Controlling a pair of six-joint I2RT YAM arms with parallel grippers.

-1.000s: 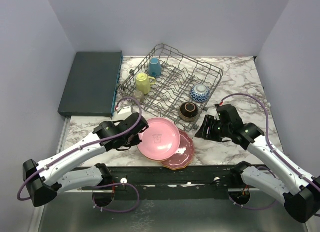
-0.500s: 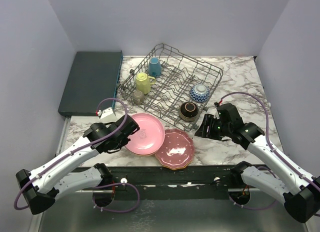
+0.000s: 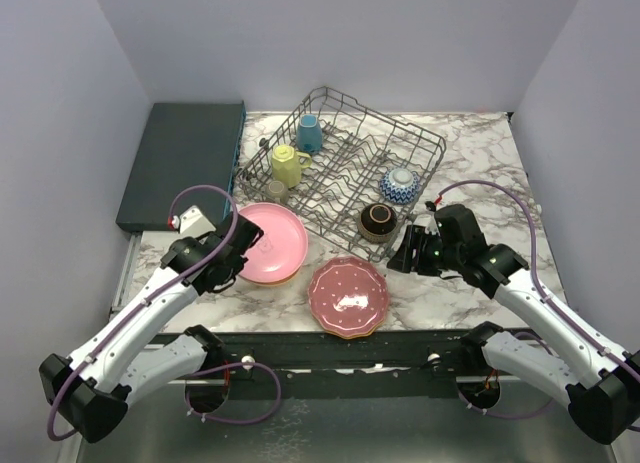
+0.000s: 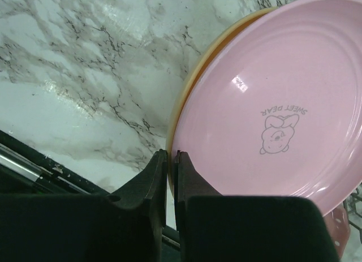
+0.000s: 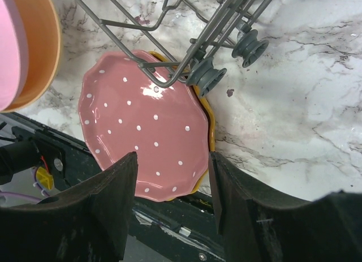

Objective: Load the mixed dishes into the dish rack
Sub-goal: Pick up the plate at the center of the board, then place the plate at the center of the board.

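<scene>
The left gripper point(image 4: 171, 170) is pinched tight on the near rim of a round pink plate point(image 4: 277, 112) printed with a small cartoon face. An orange plate point(image 4: 189, 86) sits right behind it, only a crescent of its edge showing. Both rims seem to be caught between the fingers, though the dark pads hide the contact. In the overhead view this pair point(image 3: 270, 243) lies just beside the near-left corner of the grey wire dish rack point(image 3: 345, 168).

The right gripper point(image 5: 172, 160) hangs with its jaws spread and nothing between them. It is above a scalloped dark-pink plate with white dots point(image 5: 141, 126) on the white marble table point(image 5: 294, 103). A yellow-edged plate point(image 5: 210, 126) under that is almost wholly covered. The rack's wire corner crosses the far edge of the dotted plate.

Inside the rack are a blue mug point(image 3: 309, 133), a yellow mug point(image 3: 287, 165), a blue-and-white bowl point(image 3: 399, 185) and a dark brown bowl point(image 3: 378, 220).
</scene>
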